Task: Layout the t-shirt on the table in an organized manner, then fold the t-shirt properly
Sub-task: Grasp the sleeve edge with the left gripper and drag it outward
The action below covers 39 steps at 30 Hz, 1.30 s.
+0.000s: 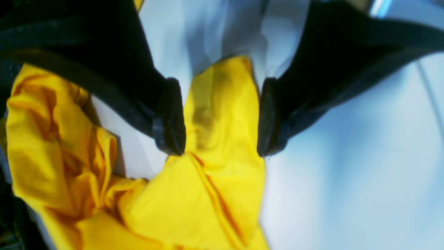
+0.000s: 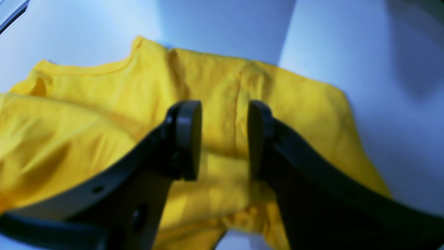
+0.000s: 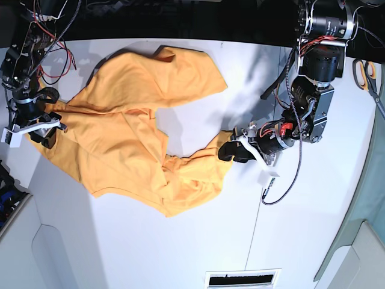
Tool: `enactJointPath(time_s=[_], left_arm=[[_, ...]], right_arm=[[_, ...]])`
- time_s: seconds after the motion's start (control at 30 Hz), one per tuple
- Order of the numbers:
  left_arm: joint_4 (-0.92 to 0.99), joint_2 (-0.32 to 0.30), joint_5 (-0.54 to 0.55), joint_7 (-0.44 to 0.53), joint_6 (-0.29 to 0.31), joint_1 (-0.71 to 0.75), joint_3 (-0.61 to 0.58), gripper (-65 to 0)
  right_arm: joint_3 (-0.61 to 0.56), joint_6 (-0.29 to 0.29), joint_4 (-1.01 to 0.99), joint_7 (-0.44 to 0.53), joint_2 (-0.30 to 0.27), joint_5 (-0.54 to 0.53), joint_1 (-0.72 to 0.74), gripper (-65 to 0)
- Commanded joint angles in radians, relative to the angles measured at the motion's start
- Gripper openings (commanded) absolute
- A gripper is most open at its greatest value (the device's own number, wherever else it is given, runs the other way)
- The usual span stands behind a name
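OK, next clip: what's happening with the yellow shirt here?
A two-armed robot is laying out the t-shirt on the table. The shirt lies crumpled and twisted, not yet flat or folded. The left pincer stands open astride a tip of cloth at the shirt's edge. The right pincer is at the opposite edge, jaws apart above the fabric; whether it grips anything is unclear.

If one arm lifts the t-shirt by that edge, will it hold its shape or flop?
It will probably flop: the t-shirt already lies bunched in soft folds on the table. It looks thin and light, so it should lift easily, though the part trailing on the table will likely drag and twist rather than slide flat.
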<state>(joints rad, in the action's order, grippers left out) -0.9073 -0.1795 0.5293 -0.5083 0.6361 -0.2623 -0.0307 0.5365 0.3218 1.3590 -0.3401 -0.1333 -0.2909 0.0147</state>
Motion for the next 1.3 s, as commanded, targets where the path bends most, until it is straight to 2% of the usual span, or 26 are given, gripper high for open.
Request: enactJointPath(time_s=[0.0,0.03,0.1,0.17,0.3,0.43,0.57,0.63,0.77,0.93,1.03,1.27], left_arm=[[-0.009,0.006,-0.023,0.007,0.003,-0.017,-0.013,-28.5],[-0.009,0.01,-0.045,0.02,-0.006,-0.017,-0.028,-28.5],[-0.009,0.013,-0.079,0.04,-0.063,-0.018,-0.067,-28.9],[-0.009,0.013,-0.113,0.049,-0.106,-0.017,-0.103,-34.6],[-0.009,0.013,-0.185,0.064,-0.109,-0.017,-0.169,-64.2],[-0.009,0.013,-0.235,0.071,-0.109,-0.025,-0.19,-65.0],[-0.01,-0.003,-0.234,0.064,-0.122,-0.047,-0.19,-65.0],[-0.01,-0.007,-0.234,0.055,-0.13,-0.061,-0.19,-65.0],[-0.013,-0.024,-0.225,0.044,-0.128,-0.084,-0.19,-65.0],[-0.046,-0.064,-0.225,0.039,-0.129,-0.085,-0.19,-65.0],[-0.084,-0.103,-0.225,0.036,-0.148,-0.085,-0.19,-65.0],[-0.189,-0.166,-0.229,0.024,-0.146,-0.087,-0.19,-65.0]], right_arm=[[0.004,-0.004,-0.021,0.034,-0.027,-0.001,0.029,-42.6],[0.004,-0.006,-0.058,0.037,-0.038,-0.001,0.05,-42.6],[0.004,-0.014,-0.12,0.037,-0.06,0.005,0.09,-42.6],[0.004,-0.027,-0.165,0.038,-0.08,0.029,0.12,-42.6],[0.003,-0.035,-0.235,0.037,-0.106,0.048,0.149,-42.7],[0.003,-0.022,-0.314,0.037,-0.105,0.06,0.151,-42.7],[0.004,-0.022,-0.376,0.058,-0.105,0.074,0.139,-43.0],[0.004,-0.022,-0.378,0.06,-0.106,0.075,0.129,-48.5],[0.004,0.006,-0.377,0.091,-0.106,0.089,0.123,-65.0],[0.005,0.007,-0.369,0.105,-0.126,0.101,0.123,-65.0],[0.006,0.007,-0.366,0.105,-0.156,0.101,0.123,-65.0],[0.006,0.007,-0.366,0.105,-0.219,0.101,0.123,-65.0]])
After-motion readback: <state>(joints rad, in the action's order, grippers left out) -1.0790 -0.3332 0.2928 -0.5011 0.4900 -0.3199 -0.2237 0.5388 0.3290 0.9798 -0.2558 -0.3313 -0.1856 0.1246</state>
